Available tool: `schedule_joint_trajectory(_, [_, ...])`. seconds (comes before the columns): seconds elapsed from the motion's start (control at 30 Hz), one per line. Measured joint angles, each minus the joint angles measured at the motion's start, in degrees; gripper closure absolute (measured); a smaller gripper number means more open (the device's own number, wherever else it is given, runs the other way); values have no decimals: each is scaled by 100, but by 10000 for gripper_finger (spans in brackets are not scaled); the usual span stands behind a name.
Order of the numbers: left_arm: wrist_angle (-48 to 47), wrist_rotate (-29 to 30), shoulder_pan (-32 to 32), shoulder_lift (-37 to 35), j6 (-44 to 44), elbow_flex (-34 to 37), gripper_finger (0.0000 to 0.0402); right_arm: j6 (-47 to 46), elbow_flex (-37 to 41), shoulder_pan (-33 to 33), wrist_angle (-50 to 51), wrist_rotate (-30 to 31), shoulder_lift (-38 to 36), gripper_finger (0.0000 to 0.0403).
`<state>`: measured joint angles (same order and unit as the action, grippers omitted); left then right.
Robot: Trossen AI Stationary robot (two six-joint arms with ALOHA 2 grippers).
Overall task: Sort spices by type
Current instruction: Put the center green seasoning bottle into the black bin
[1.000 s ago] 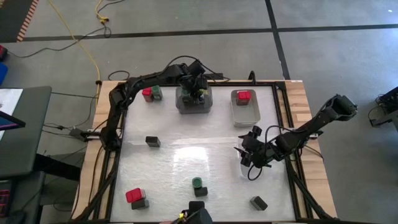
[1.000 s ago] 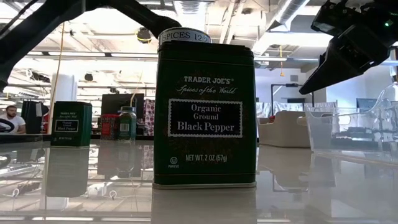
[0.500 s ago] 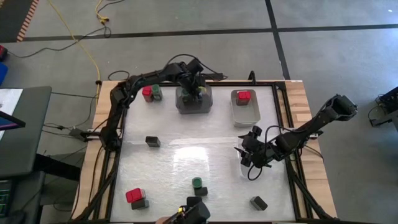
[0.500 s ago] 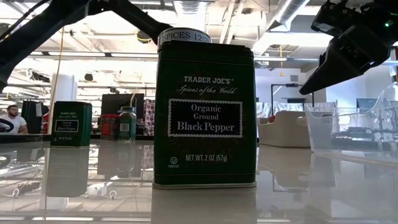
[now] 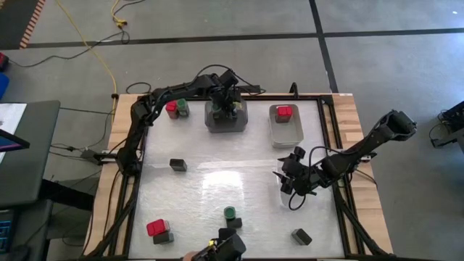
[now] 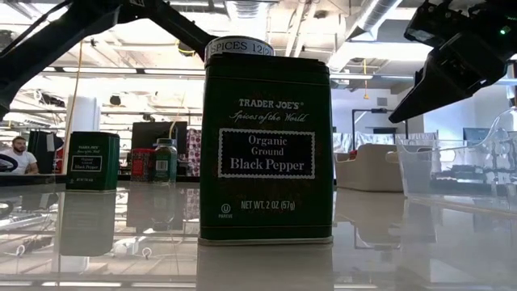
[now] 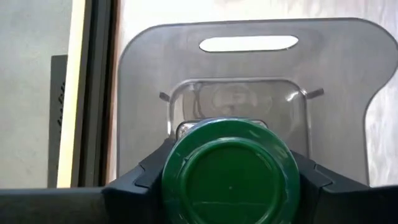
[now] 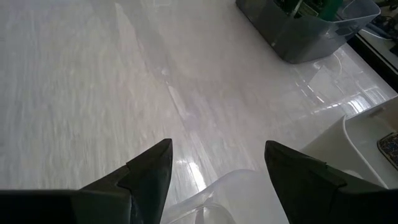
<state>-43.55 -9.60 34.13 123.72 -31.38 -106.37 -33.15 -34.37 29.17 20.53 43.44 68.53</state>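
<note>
a glossy white table top point(image 8: 93, 81) mirrors the ceiling lights. a dark pepper tin point(image 6: 266, 149) has a smooth, faintly shiny metal face with a printed label. the jar lid point(image 7: 229, 171) is smooth green plastic. a tray point(image 7: 149, 81) looks like translucent grey plastic; the table's edge point(image 5: 359, 138) is pale bare wood.

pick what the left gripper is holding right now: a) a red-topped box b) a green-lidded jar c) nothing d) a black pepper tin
b: in the left wrist view the left gripper is shut on the green-lidded jar, held over the grey tray; the high view places it there too.
</note>
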Motion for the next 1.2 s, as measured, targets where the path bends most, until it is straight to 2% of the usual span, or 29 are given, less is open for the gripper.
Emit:
schedule_joint_trajectory(0.47, [-142, 91, 2, -13, -191, 0, 207, 15, 0, 0, 2, 0, 0, 118])
schedule_joint_trajectory(0.7, [-179, 214, 2, -13, -185, 0, 172, 13, 0, 0, 2, 0, 0, 118])
schedule_joint_trajectory(1.2, [-173, 212, 2, -13, -244, 0, 179, 0, 0, 0, 2, -2, 0, 118])
